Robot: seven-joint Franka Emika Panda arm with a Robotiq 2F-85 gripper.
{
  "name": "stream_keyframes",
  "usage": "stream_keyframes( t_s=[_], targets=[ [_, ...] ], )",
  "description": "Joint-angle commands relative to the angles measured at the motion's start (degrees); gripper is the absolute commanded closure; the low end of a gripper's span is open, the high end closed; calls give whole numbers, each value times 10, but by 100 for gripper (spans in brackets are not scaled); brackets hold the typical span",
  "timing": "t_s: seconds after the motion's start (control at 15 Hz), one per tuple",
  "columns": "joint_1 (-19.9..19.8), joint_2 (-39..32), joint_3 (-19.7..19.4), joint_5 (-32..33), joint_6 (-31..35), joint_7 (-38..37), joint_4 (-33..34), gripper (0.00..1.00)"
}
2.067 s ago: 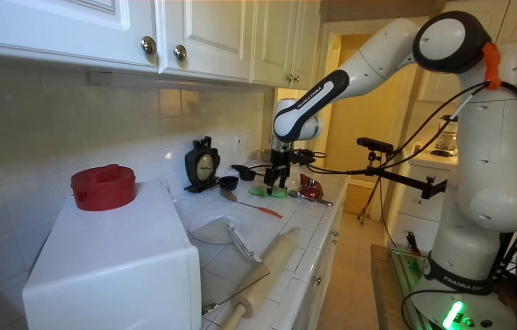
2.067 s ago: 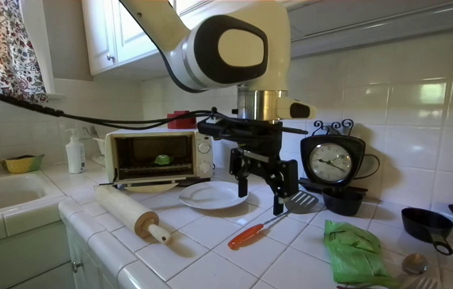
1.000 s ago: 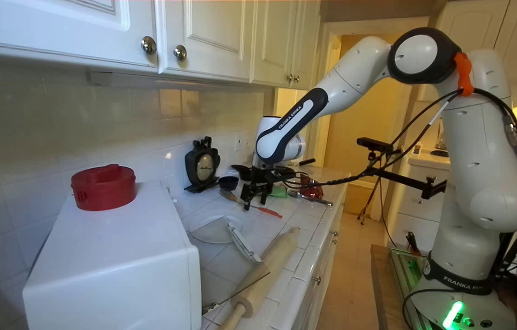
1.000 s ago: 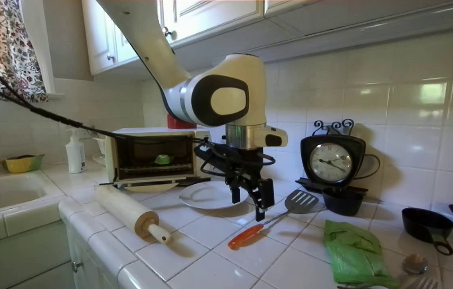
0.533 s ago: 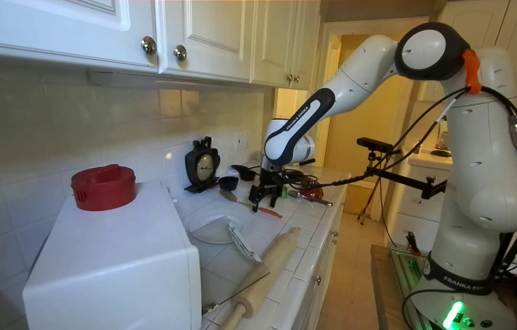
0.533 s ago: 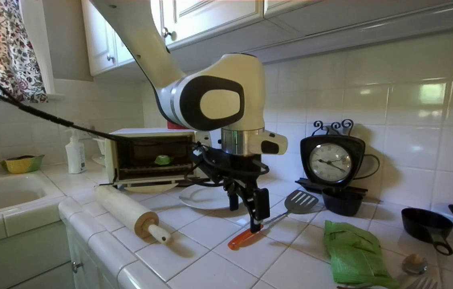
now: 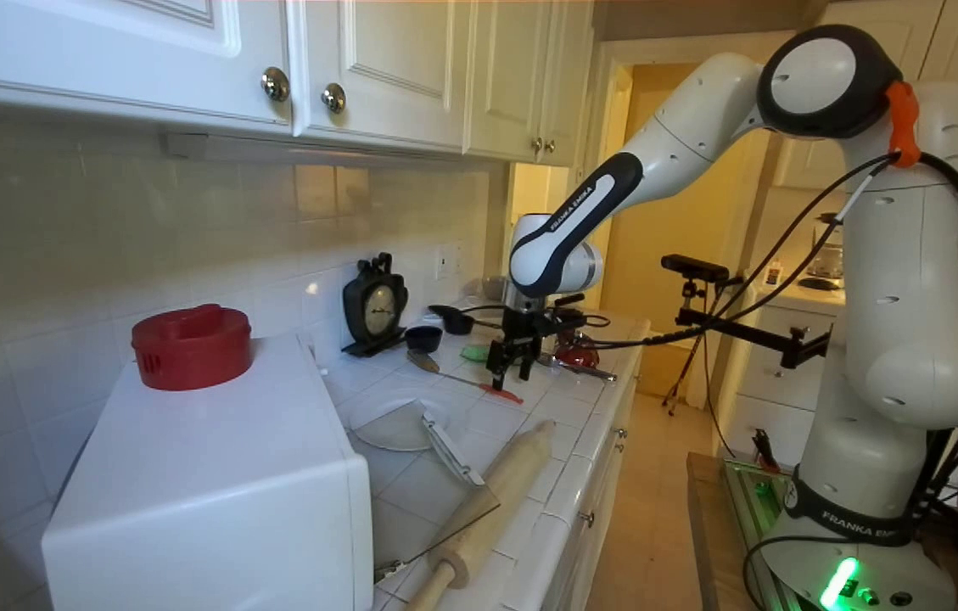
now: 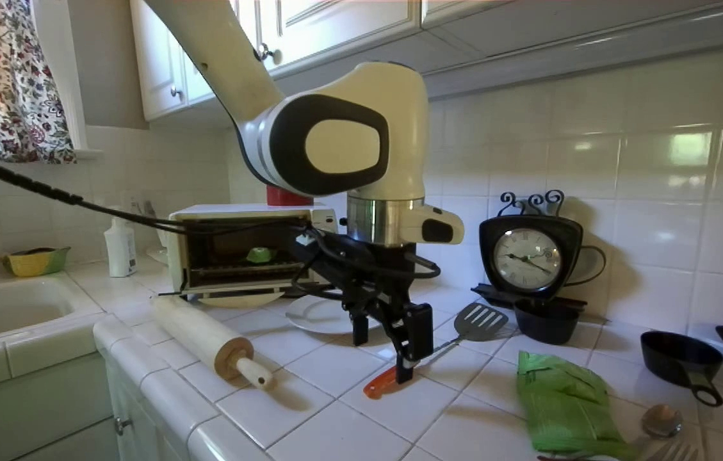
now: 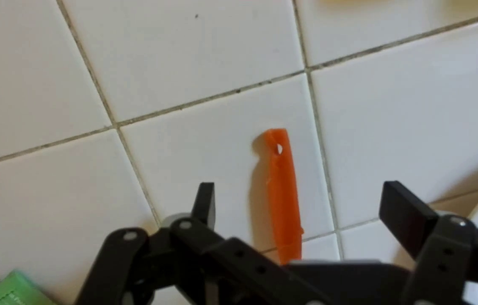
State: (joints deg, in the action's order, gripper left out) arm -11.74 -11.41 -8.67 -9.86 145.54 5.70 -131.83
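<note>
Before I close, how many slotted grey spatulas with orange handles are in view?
1: the spatula lies on the white-tiled counter, orange handle beneath the open black gripper. Others may be hidden behind the white arm.

A black hand (image 9: 300, 199) and an orange-handled slotted spatula (image 8: 481, 322) with a dark grey blade stand out against a counter (image 8: 335, 429) of white tiles gridded in grey-brown grout. A packet (image 8: 563, 400) shows bright green, a measuring cup (image 8: 678, 358) black, a plate (image 8: 323, 322) white and a rolling pin (image 8: 198, 333) pale beige. A toaster oven (image 7: 215, 441) is white, a container (image 7: 192, 350) red, and a black clock (image 8: 528, 259) bears a whitish dial with dark numerals. A white curtain (image 8: 12, 83) carries a red-toned floral print.
</note>
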Motion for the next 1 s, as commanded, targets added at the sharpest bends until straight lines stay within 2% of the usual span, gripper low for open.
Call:
stream_keyframes(
  t_s=[0.0,0.47,0.93],
  targets=[
    [-4,-4,-6,27,-14,24,6,0],
    [0,-41,-14,67,-3,8,27,0],
    [3,-66,-11,80,-1,-1,66,0]
  ],
)
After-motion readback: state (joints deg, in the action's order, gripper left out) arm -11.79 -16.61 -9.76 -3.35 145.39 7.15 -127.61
